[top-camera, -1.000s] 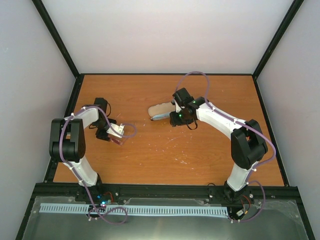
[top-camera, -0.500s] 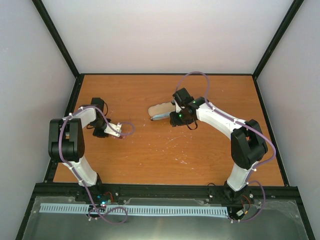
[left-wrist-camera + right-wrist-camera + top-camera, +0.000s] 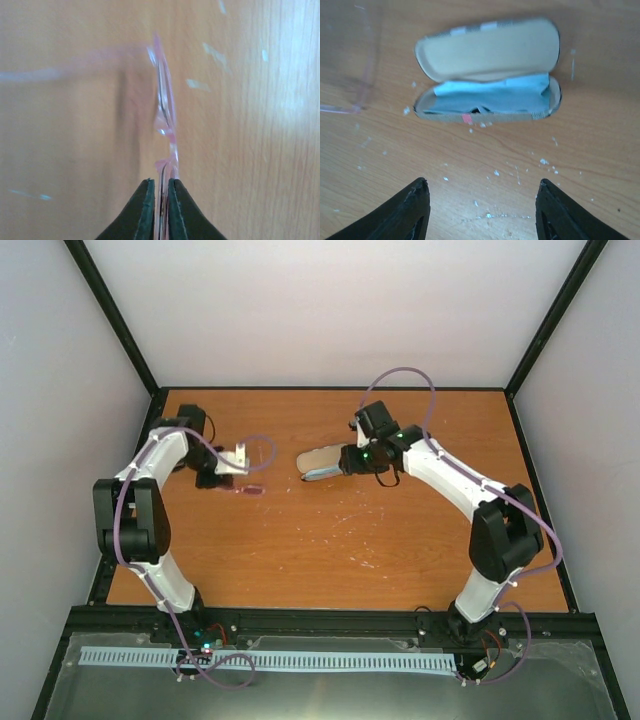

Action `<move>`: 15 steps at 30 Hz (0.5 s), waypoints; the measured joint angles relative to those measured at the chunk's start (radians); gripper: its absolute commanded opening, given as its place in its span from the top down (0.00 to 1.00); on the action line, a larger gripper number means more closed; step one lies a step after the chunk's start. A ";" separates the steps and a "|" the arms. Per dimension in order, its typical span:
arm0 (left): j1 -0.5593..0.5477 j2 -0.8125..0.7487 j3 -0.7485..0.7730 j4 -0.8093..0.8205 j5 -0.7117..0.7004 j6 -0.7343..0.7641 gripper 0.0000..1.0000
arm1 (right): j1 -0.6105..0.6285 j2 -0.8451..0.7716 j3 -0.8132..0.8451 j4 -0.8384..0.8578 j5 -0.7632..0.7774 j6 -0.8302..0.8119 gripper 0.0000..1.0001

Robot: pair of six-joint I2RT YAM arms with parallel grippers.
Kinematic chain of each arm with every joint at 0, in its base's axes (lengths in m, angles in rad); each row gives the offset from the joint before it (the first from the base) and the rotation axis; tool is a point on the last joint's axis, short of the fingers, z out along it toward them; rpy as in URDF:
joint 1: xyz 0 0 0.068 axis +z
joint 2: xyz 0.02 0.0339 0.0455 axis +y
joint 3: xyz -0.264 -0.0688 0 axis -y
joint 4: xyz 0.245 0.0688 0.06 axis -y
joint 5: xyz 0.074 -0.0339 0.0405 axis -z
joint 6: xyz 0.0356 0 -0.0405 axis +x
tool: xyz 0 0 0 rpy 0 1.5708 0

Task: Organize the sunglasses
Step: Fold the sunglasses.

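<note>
An orange-brown wooden tabletop (image 3: pixel 330 540) marked with pale scuffs is enclosed by plain pale walls and black frame posts. Toward the left edge of the tabletop, in its far half, the small sunglasses (image 3: pixel 165 107) with a thin translucent pinkish-red frame are seen edge-on in the left wrist view, blurred, with a soft shadow cast on the wood beside them. The frame is pinched by the left gripper (image 3: pixel 160 184), whose two dark fingers are pressed together with only the thin plastic between them. The sunglasses are lifted clear of the wood. Well apart from them, nearer the middle of the far half, a tan oval case (image 3: pixel 487 55) with a checked outer rim is laid open with its lid folded back. A crumpled pale blue cloth (image 3: pixel 495 97) is held in the case's lower shell. The right gripper (image 3: pixel 482 190) is poised just beside the case, on the side of the cloth-filled shell, its black fingers spread wide with nothing but bare wood between them
</note>
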State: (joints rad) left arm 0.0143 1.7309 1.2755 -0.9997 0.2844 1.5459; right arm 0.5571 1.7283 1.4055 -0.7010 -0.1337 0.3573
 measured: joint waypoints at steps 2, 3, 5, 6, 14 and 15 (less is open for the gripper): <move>-0.012 0.019 0.113 -0.060 0.082 -0.070 0.92 | -0.013 -0.027 0.000 0.025 -0.016 0.011 0.42; -0.018 0.031 0.164 -0.074 0.118 -0.104 0.93 | -0.021 -0.042 0.000 0.039 -0.026 0.020 0.42; -0.030 0.053 0.250 -0.094 0.190 -0.160 0.93 | -0.039 -0.071 0.000 0.071 -0.058 0.042 0.42; -0.036 0.055 0.268 -0.096 0.216 -0.181 0.94 | -0.049 -0.083 0.001 0.085 -0.077 0.053 0.42; -0.067 0.045 0.217 -0.070 0.286 -0.265 0.99 | -0.070 -0.089 0.023 0.112 -0.198 0.100 0.47; -0.068 0.043 0.205 -0.064 0.288 -0.272 0.99 | -0.069 -0.089 0.023 0.112 -0.206 0.102 0.43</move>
State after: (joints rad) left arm -0.0540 1.7744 1.4803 -1.0641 0.5724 1.2743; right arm 0.4877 1.6390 1.4284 -0.5892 -0.3401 0.4591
